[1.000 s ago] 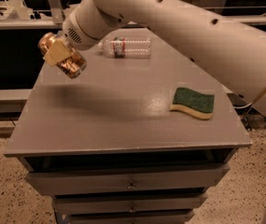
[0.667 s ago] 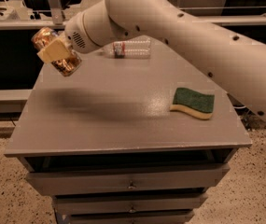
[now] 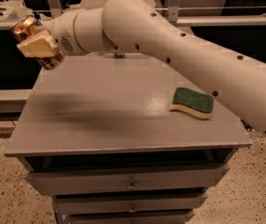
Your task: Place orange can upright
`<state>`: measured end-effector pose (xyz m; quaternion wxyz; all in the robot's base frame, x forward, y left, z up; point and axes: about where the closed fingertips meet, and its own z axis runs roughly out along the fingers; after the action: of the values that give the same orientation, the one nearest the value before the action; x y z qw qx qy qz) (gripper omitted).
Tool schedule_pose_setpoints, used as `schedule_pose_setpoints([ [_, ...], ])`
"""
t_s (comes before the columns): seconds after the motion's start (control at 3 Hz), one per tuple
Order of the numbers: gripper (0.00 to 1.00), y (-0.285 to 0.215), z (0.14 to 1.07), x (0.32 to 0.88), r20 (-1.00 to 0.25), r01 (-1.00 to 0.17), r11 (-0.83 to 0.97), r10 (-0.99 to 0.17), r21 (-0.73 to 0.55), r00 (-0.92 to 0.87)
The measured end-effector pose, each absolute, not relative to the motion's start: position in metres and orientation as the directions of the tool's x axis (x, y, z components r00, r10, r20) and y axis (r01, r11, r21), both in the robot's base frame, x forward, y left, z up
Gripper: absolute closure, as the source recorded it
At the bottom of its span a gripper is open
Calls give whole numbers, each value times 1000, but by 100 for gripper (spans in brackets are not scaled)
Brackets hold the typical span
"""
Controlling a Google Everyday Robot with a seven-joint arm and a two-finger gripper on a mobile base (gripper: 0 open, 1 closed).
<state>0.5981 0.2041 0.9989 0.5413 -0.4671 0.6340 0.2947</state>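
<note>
So on my feed the orange can (image 3: 26,28) is up in the air, off the far-left corner of the gray table (image 3: 114,111), not touching the top at all. It's tilted, one end up and away from the table, the other end pointing down toward that corner. The gripper (image 3: 35,45) is clamped around the can's middle, and I can see one cream finger (image 3: 38,47) lying across the front of it (the other finger is behind the can, so I can't see it). The white arm (image 3: 179,45) stretches from the table's right side diagonally across its back edge to that corner. A green-and-yellow sponge (image 3: 192,102) lies flat on the right part of the table. Drawers (image 3: 128,178) sit under the table top.
</note>
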Motion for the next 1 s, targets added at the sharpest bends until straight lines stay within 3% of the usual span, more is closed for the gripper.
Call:
schedule_pose_setpoints([
  [0.33, 100, 204, 999, 598, -962, -911, 391, -273, -128, 19],
  [1.0, 100, 213, 984, 599, -986, -925, 366, -161, -104, 47],
])
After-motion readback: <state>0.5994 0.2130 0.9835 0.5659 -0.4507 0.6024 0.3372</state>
